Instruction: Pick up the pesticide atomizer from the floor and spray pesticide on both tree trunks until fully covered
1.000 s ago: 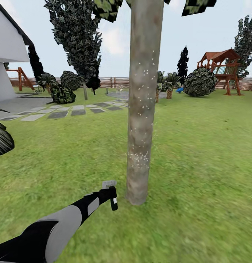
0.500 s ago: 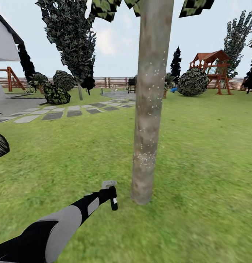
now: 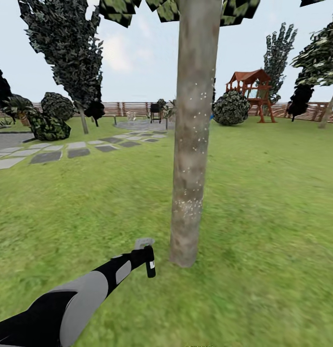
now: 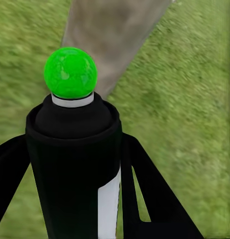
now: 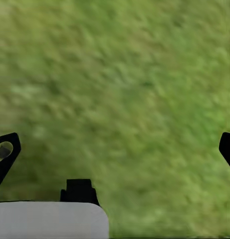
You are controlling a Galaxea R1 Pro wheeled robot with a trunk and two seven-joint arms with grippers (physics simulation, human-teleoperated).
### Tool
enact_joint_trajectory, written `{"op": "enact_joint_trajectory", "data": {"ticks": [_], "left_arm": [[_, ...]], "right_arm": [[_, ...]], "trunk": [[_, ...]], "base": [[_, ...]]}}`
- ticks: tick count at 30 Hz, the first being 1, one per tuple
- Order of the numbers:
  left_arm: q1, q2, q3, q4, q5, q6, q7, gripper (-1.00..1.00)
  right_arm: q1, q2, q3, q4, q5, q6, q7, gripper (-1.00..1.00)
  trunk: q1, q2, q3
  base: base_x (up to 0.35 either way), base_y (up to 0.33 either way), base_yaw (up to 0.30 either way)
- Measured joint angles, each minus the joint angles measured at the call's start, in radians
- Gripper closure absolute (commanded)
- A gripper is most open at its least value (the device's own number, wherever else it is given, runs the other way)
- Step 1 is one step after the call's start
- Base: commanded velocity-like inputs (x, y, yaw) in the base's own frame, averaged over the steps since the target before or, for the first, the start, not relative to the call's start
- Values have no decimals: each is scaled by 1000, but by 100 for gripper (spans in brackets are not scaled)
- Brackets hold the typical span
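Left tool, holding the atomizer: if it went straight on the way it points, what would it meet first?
Probably the tree trunk: beyond the atomizer, the left tool points at the trunk's base, though the gap between them is unclear.

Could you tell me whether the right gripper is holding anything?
No, the right gripper has its fingers spread wide with just lawn between them.

Mottled, rough grey-brown bark on the tree trunk; beside its foot, smooth matt black pesticide atomizer with glossy green ball cap; slatted brown wood fence behind.
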Motion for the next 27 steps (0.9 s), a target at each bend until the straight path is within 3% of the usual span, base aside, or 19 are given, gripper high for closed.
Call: {"op": "enact_joint_trajectory", "data": {"ticks": [21, 27], "left_arm": [[0, 0, 0, 0, 0, 0, 0, 100], [0, 0, 1, 0, 0, 0, 0, 100]], "right_arm": [[0, 0, 0, 0, 0, 0, 1, -100], [0, 0, 0, 0, 0, 1, 1, -100]], "trunk": [[0, 0, 0], [0, 0, 0]], "base": [[64, 350, -293], [181, 350, -110]]}}
